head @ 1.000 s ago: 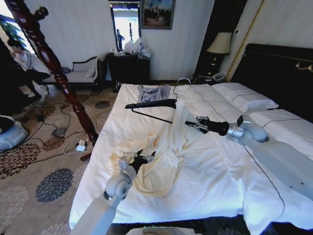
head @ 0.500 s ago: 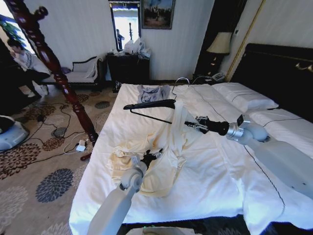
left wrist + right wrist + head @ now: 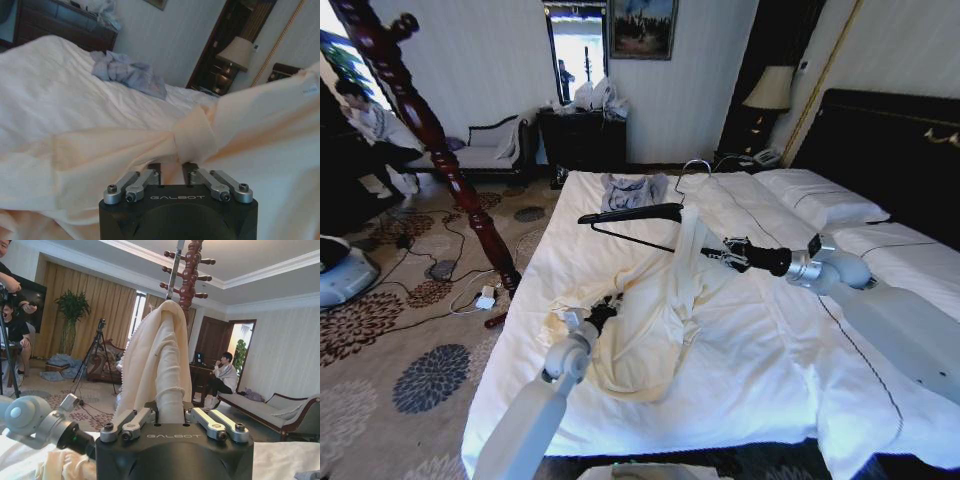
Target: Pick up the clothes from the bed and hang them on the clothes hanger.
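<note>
Head view: the cream robe (image 3: 655,310) lies spread across the white bed (image 3: 760,370), nearer the left long edge and the foot than the pillows (image 3: 820,200). One strip of it rises to the black clothes hanger (image 3: 630,215), which hangs tilted above the middle of the bed. The right claw (image 3: 720,252) reaches in from the headboard side and is clenched on the hanger's right end, with that raised strip over it. The left claw (image 3: 603,311) sits low on the crumpled part of the robe near the bed's left edge; from here I cannot tell how its fingers stand. A small grey-blue garment (image 3: 632,190) lies at the far end of the bed, and a reddish-brown wooden post (image 3: 430,140) leans over the carpet beside the left edge.

Left wrist view: the left claw (image 3: 171,170) has its fingers drawn close together against a knotted band of the robe (image 3: 192,137), the fabric bunched right at the tips. The grey-blue garment (image 3: 127,75) lies beyond on the duvet.

Right wrist view: the right claw (image 3: 169,412) grips a fold of the robe (image 3: 155,360), which stands up between its fingers and drapes over the hanger's shoulder. The wooden post (image 3: 192,270) rises just behind it. The left arm (image 3: 40,425) shows lower down.
</note>
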{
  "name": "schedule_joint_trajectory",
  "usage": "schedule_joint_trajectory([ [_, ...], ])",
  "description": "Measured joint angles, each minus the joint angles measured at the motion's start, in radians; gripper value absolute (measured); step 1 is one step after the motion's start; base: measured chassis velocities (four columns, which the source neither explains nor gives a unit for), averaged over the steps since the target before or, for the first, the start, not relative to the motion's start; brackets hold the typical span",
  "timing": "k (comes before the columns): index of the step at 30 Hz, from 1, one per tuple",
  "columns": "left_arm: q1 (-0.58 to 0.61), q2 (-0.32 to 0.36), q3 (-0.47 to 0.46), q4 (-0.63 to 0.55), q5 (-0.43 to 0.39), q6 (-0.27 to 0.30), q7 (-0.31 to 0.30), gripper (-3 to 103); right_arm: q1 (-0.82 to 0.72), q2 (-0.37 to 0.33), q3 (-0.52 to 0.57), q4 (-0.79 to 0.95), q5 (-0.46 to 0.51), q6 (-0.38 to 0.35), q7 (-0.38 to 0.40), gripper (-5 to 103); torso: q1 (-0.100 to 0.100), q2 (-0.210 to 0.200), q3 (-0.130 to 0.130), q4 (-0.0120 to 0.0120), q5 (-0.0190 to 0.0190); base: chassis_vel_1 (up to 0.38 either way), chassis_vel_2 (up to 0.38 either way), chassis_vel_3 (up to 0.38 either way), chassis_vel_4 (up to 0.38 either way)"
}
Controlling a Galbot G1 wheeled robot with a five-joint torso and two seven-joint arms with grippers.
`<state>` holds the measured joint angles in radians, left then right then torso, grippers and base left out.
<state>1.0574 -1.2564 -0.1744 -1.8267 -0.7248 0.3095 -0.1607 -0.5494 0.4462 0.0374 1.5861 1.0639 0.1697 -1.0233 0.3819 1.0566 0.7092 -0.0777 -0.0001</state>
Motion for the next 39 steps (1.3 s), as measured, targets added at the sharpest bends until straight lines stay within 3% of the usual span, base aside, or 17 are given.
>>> schedule_joint_trajectory([
  [2, 0.0, 0.014, -0.007, -0.016, -0.011, 0.001, 0.003, 12, 0.001, 0.0, 0.0, -0.004, -0.001, 0.002, -0.002, 20, 0.0, 0.0, 0.0, 0.0, -0.0001, 0.0, 0.0, 0.0, 0.0],
  [7, 0.007, 0.055, -0.025, -0.049, -0.018, 0.006, 0.026, 1, 0.002, 0.0, 0.004, -0.016, -0.001, 0.006, -0.004, 20, 0.0, 0.0, 0.0, -0.0001, -0.0001, 0.0, 0.0, 0.0, 0.0],
  [24, -0.043, 0.101, -0.135, -0.052, -0.083, 0.012, 0.024, 0, -0.004, -0.001, 0.01, -0.022, -0.004, 0.014, -0.012, 20, 0.0, 0.0, 0.0, 0.0, -0.0001, 0.0, 0.0, 0.0, 0.0],
  [29, -0.081, 0.136, -0.163, -0.077, -0.146, 0.02, 0.036, 0, -0.002, -0.003, 0.01, -0.022, -0.004, 0.014, -0.012, 20, 0.0, 0.0, 0.0, -0.0001, 0.0, 0.0, 0.0, 0.0, 0.0],
  [36, -0.126, 0.171, -0.219, -0.109, -0.352, 0.03, 0.087, 0, 0.004, 0.0, 0.009, -0.046, -0.004, 0.014, -0.017, 20, 0.0, 0.0, 0.0, -0.0001, 0.0001, 0.0, 0.0, 0.0, 0.0],
  [39, -0.139, 0.169, -0.225, -0.108, -0.376, 0.034, 0.085, 0, 0.006, 0.002, 0.009, -0.039, -0.004, 0.014, -0.017, 20, 0.0, 0.0, 0.0, -0.0001, 0.0001, 0.0, 0.0, 0.0, 0.0],
])
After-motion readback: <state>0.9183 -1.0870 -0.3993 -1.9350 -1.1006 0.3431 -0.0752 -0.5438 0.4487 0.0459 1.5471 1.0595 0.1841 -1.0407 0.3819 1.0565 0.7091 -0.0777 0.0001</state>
